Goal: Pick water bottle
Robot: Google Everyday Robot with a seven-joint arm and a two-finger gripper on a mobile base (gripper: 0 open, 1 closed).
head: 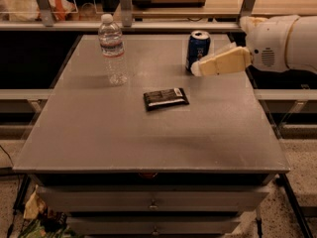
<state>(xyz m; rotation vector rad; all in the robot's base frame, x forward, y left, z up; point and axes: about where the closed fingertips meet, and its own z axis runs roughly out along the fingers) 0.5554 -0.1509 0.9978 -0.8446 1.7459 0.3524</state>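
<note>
The water bottle [112,49] stands upright at the far left of the grey table [148,133]. It is clear and ribbed, with a white cap and a white-and-red label band. My gripper [198,69] reaches in from the right on a white arm, its cream fingertips just in front of the blue can. It is well to the right of the bottle and holds nothing that I can see.
A blue Pepsi can [198,48] stands at the far right, right behind the gripper tip. A dark flat snack packet [166,98] lies in the middle. Metal rails and a shelf run along the back edge. Drawers sit below the table front.
</note>
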